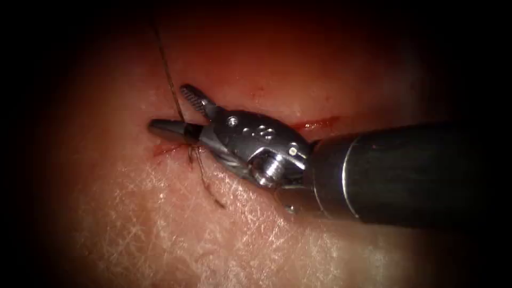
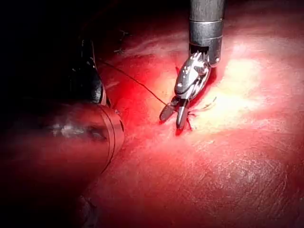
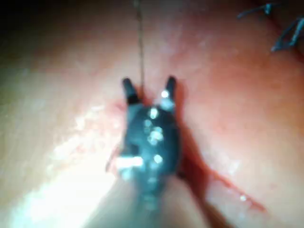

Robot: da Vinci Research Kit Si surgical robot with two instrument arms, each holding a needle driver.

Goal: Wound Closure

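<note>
My right tool (image 1: 168,106) comes in from the right and lies low over the tissue (image 1: 160,234) with its jaws open. A taut dark thread (image 1: 169,80) rises from the stitch at the cut (image 1: 188,150) and passes between those open jaws without being held. Two short thread ends (image 1: 208,184) trail from the stitch toward the near side. The right wrist view has the thread (image 3: 139,47) running straight up between the two parted fingertips of the right tool (image 3: 148,81). In the left wrist view the right tool (image 2: 172,121) straddles the thread (image 2: 137,83), which leads off toward my dark left tool (image 2: 90,78).
A thin line of red fluid (image 1: 319,124) marks the cut to the right of the tool's wrist. Cut ends of thread (image 3: 285,33) from other stitches lie further along the tissue. The right tool's thick shaft (image 1: 416,176) covers the right side.
</note>
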